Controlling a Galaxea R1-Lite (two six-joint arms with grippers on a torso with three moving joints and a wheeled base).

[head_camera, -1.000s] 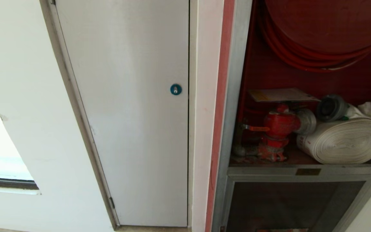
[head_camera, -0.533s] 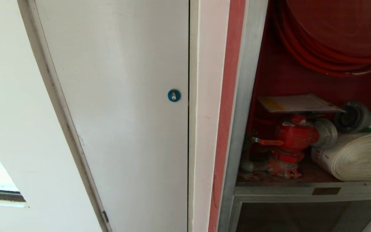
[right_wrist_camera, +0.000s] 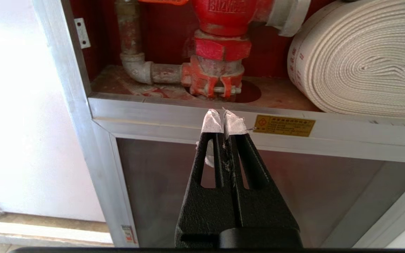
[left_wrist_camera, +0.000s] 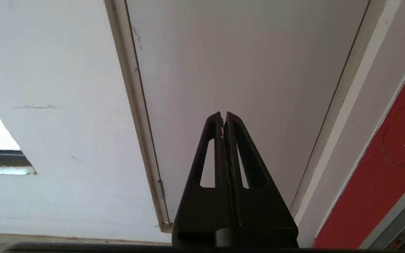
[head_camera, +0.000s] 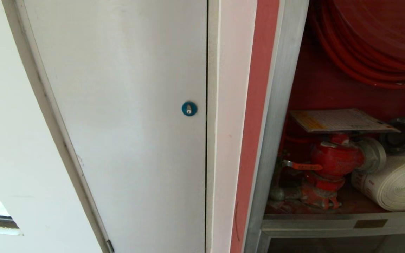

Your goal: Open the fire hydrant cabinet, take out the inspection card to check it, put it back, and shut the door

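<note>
The fire hydrant cabinet stands open, just right of a plain white door with a blue round lock. Inside it, the inspection card lies flat on top of the red valve, beside the white rolled hose and below the red hose reel. The left hand is closed and empty facing the white door; the right hand, tape-tipped, is closed and empty before the cabinet's lower rail.

The silver aluminium-framed, red-lined fire hydrant cabinet stands open. The laminated white inspection card with printed grid and yellowish header lies flat atop its red valve.
</note>
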